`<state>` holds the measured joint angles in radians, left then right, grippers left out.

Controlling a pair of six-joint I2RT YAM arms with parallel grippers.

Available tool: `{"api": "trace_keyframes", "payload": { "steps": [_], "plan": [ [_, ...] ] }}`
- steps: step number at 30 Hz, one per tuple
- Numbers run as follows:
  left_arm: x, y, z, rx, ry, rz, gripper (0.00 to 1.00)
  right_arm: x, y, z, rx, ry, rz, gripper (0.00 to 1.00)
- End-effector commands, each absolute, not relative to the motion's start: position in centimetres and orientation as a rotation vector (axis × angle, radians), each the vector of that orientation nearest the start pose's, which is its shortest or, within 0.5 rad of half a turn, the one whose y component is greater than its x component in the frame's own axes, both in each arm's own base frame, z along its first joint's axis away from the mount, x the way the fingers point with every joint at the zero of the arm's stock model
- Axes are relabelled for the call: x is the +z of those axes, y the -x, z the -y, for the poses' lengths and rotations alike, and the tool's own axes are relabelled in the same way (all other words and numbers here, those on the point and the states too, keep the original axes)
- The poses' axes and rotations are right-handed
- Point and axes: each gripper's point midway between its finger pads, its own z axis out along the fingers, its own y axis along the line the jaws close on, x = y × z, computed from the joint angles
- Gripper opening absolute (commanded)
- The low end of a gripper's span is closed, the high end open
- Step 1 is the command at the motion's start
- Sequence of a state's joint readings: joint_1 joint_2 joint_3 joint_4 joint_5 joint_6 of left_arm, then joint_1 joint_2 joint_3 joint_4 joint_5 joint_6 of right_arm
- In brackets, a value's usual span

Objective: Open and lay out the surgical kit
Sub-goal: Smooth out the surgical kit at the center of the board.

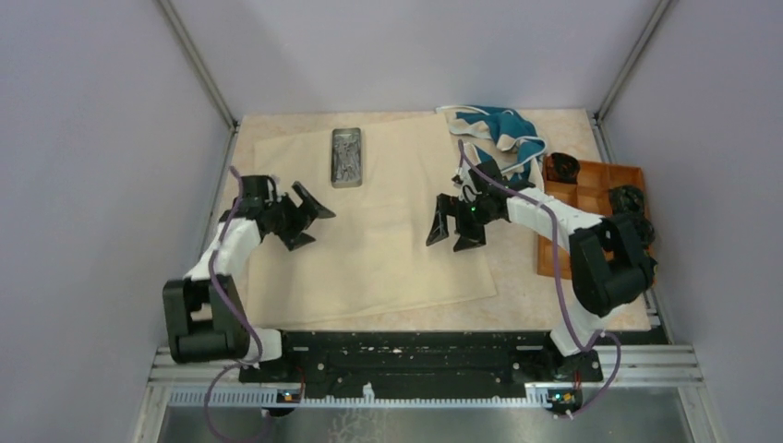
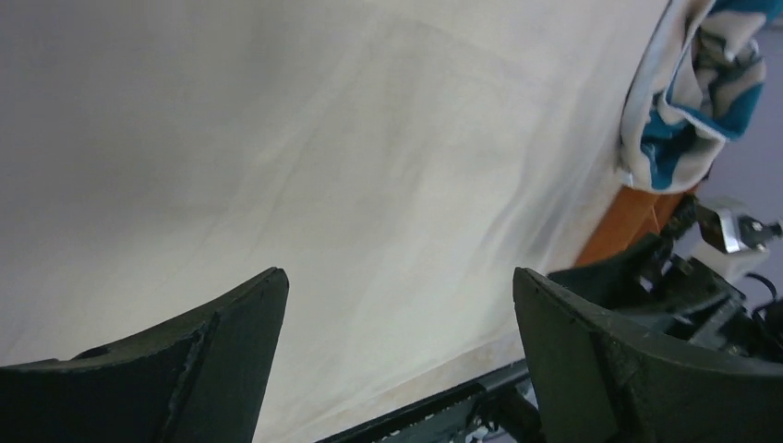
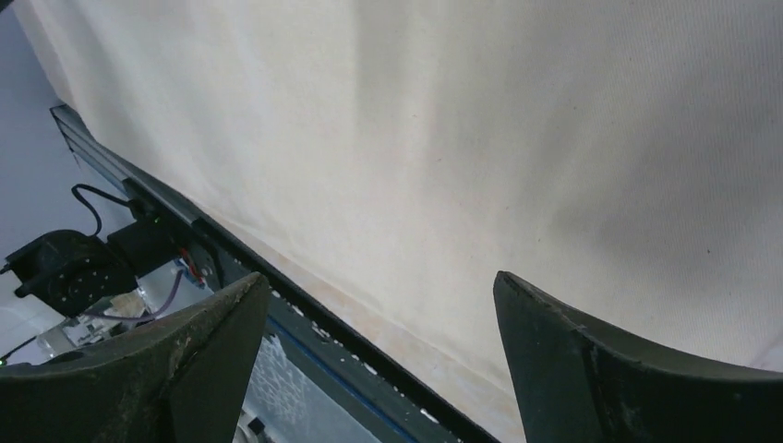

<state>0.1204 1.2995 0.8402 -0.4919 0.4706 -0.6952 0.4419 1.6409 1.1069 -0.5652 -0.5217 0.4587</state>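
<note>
1. Beige cloth (image 1: 388, 249) lies spread flat on the worktop (image 1: 517, 309), the steel tray (image 1: 346, 157) on its far-left part.
2. My left end effector (image 1: 319, 227) and right end effector (image 1: 446, 244) hover over it, both wide open, empty.
3. Unwrapping looks done; next, I judge, instruments (image 1: 346, 166) come out of the tray (a fine pinch).
4. Those instruments are too small to tell apart.
</note>
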Motion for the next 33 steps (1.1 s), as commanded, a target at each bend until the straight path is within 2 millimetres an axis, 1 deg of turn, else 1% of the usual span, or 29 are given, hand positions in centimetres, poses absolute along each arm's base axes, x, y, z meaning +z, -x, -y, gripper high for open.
{"api": "trace_keyframes", "payload": {
  "steps": [1, 3, 4, 5, 6, 7, 8, 9, 11, 13, 15, 16, 17, 18, 19, 21, 22, 23, 24, 25, 28, 30, 33],
  "plan": [
    [9.7, -33.6, 12.3, -1.067, 0.614, -2.487, 0.96, 6.7, -26.8, -24.6, 1.019, 0.086, -2.824, 0.9],
    [6.4, -32.7, 11.0, -0.923, 0.719, -2.57, 0.96, 4.7, -26.0, -22.8, 0.901, 0.065, -2.871, 0.9],
    [5.1, -32.2, 10.2, -0.864, 0.763, -2.585, 0.96, 4.0, -25.3, -21.7, 0.85, 0.048, -2.895, 0.9],
    [4.2, -31.5, 9.6, -0.822, 0.791, -2.598, 0.96, 3.4, -24.7, -20.7, 0.813, 0.024, -2.914, 0.9],
    [3.6, -30.9, 9.2, -0.798, 0.809, -2.609, 0.96, 3.4, -24.1, -19.8, 0.79, 0.001, -2.919, 0.9],
    [3.6, -30.5, 8.9, -0.777, 0.798, -2.615, 0.96, 3.5, -23.5, -19.1, 0.771, -0.008, -2.925, 0.9],
    [3.9, -30.4, 8.6, -0.746, 0.766, -2.619, 0.96, 3.9, -23.0, -18.5, 0.746, 0.003, -2.927, 0.9],
    [4.7, -30.4, 8.3, -0.717, 0.728, -2.62, 0.96, 4.7, -22.8, -18.2, 0.733, 0.023, -2.915, 0.9],
    [7.2, -31.4, 7.7, -0.677, 0.629, -2.593, 0.96, 7.2, -23.1, -18.4, 0.756, 0.069, -2.868, 0.9],
    [10.5, -33.5, 7.3, -0.642, 0.53, -2.54, 0.97, 10.0, -24.0, -18.9, 0.778, 0.111, -2.811, 0.91],
    [13.4, -36.2, 6.9, -0.618, 0.441, -2.47, 0.96, 12.5, -25.8, -19.1, 0.756, 0.132, -2.748, 0.92],
    [14.3, -37.7, 6.8, -0.613, 0.413, -2.439, 0.95, 13.4, -26.7, -19.0, 0.73, 0.142, -2.718, 0.92],
    [15.6, -39.7, 6.6, -0.601, 0.387, -2.394, 0.94, 13.9, -27.7, -18.9, 0.695, 0.148, -2.694, 0.92],
    [16.1, -41.5, 6.5, -0.588, 0.372, -2.366, 0.93, 14.6, -28.7, -18.5, 0.649, 0.147, -2.672, 0.92],
    [15.3, -43.0, 6.3, -0.573, 0.38, -2.38, 0.91, 14.8, -29.4, -18.0, 0.606, 0.138, -2.673, 0.9],
    [14.9, -46.2, 5.9, -0.527, 0.38, -2.385, 0.87, 15.1, -30.4, -17.3, 0.568, 0.135, -2.678, 0.87],
    [14.4, -47.6, 5.7, -0.492, 0.377, -2.39, 0.85, 15.3, -30.8, -17.0, 0.558, 0.141, -2.668, 0.87],
    [14.3, -49.2, 5.3, -0.456, 0.371, -2.383, 0.83, 15.6, -31.2, -16.6, 0.544, 0.14, -2.657, 0.87],
    [13.7, -50.6, 4.7, -0.412, 0.374, -2.391, 0.81, 15.8, -31.5, -16.3, 0.535, 0.138, -2.645, 0.87],
    [13.6, -52.0, 5.8, -0.388, 0.333, -2.394, 0.8, 16.0, -31.9, -16.0, 0.53, 0.136, -2.636, 0.87],
    [13.2, -55.7, 6.4, -0.295, 0.253, -2.386, 0.75, 15.9, -32.7, -14.9, 0.5, 0.115, -2.634, 0.87],
    [12.5, -57.3, 6.4, -0.228, 0.232, -2.383, 0.73, 15.4, -33.1, -14.4, 0.481, 0.097, -2.645, 0.86],
    [11.3, -58.7, 5.7, -0.113, 0.24, -2.36, 0.66, 15.0, -33.6, -13.8, 0.437, 0.088, -2.642, 0.85]
  ]
}}
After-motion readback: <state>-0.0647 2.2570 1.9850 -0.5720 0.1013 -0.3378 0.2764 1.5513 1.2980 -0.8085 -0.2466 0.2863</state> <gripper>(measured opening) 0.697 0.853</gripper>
